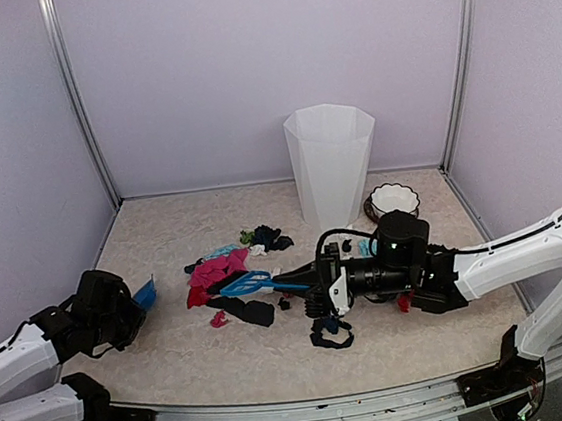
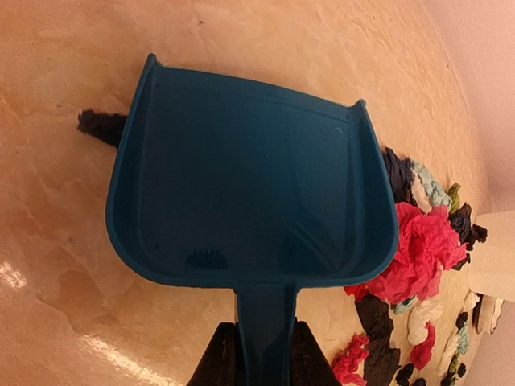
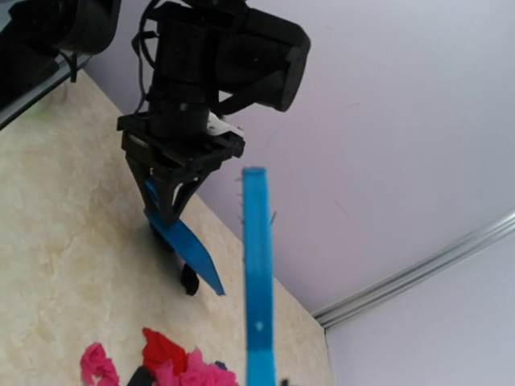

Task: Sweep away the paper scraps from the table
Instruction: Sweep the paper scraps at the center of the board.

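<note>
Paper scraps [image 1: 217, 269] in pink, black, teal and white lie bunched on the table [image 1: 176, 362] left of centre, with stray bits nearer the front [image 1: 331, 334]. My left gripper [image 1: 130, 305] is shut on the handle of a blue dustpan [image 2: 249, 177], which is held low at the table's left, its mouth toward the table's back. One dark scrap [image 2: 96, 125] sticks out from under the pan's side. My right gripper [image 1: 304, 288] is shut on a blue brush [image 1: 253, 283], whose head is raised over the pile. In the right wrist view the brush [image 3: 257, 273] stands edge-on.
A tall white bin [image 1: 332, 165] stands at the back centre, with a white scalloped bowl [image 1: 393, 200] just right of it. Pale walls with metal corner posts enclose the table on three sides. A red scrap [image 1: 404, 303] lies under the right arm.
</note>
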Controlling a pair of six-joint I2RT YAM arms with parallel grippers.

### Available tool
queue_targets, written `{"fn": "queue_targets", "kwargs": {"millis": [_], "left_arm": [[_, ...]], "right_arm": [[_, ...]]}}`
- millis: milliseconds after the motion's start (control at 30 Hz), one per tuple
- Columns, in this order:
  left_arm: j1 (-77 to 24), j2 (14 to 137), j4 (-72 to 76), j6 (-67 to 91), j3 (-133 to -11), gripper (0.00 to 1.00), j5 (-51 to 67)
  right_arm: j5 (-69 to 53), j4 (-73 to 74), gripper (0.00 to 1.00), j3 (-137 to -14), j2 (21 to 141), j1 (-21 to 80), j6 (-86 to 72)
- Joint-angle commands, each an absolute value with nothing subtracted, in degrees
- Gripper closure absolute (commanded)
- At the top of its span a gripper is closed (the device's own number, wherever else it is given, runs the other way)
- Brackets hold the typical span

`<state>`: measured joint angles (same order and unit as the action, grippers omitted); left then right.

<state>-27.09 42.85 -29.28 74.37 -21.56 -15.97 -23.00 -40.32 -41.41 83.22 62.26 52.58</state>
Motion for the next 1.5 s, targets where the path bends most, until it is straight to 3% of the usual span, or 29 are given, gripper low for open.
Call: {"fn": "queue_targets", "kwargs": {"millis": [0,500,967,1267,1467], "left_arm": [[-32.0,48.2,-22.5,76.1,-22.4,1.00,-14.5],[-48.7,69.3,-5.9,78.9,-31.7,1.00,-16.2],[-60.3,83.3,-3.3,73.3,-46.1,1.00,-20.2],[-64.3,81.1,-12.5,65.5,-52.4,1.00,-25.0],[-65.0,74.6,-20.7,60.0,-53.9,1.00,-28.6]], "right_arm": [[-21.2,-42.3,1.00,-39.7,81.2,62.8,51.2],[-14.9,-40.6,1.00,-36.6,74.9,62.8,50.9],[-2.9,-38.3,1.00,-31.3,60.8,62.8,43.5],[8.2,-26.3,1.00,-34.1,55.9,60.6,30.1],[8.6,-18.1,1.00,-37.0,55.5,54.9,17.3]]}}
